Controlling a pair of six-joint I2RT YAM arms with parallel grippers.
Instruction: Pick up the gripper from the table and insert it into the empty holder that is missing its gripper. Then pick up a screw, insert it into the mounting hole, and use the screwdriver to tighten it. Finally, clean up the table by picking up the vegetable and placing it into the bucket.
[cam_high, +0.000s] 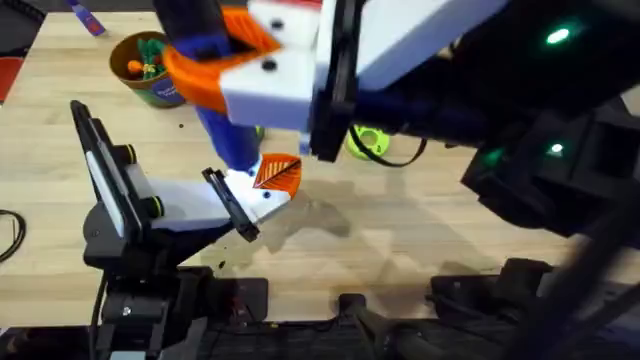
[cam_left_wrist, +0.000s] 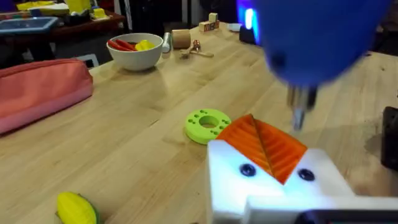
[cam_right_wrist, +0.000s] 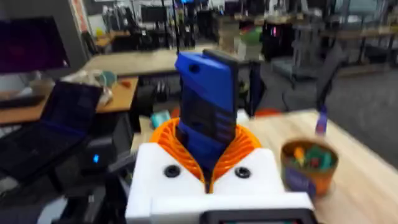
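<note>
My right gripper (cam_high: 222, 50) (cam_right_wrist: 208, 149) is shut on the blue screwdriver (cam_high: 228, 135) (cam_right_wrist: 208, 106), held upright between its orange pads. The screwdriver (cam_left_wrist: 317, 37) hangs with its silver tip (cam_left_wrist: 300, 112) just above my left gripper (cam_high: 275, 175) (cam_left_wrist: 261, 140). The left gripper's two orange wedges meet, shut on nothing. The orange gripper (cam_left_wrist: 283, 152) sits in the white holder (cam_left_wrist: 323, 180), which has a dark screw hole (cam_left_wrist: 305, 175) under the tip. The yellow vegetable (cam_left_wrist: 76, 208) lies on the table beside the left gripper. The bucket (cam_high: 160, 92) (cam_right_wrist: 308, 177) stands at the far left, with toys inside.
A green ring (cam_high: 368, 140) (cam_left_wrist: 207, 124) lies just beyond the left gripper. A white bowl (cam_left_wrist: 138, 50) with toy food and a pink pouch (cam_left_wrist: 37, 87) sit farther off. The right arm (cam_high: 430, 60) hangs large over the table's middle and right.
</note>
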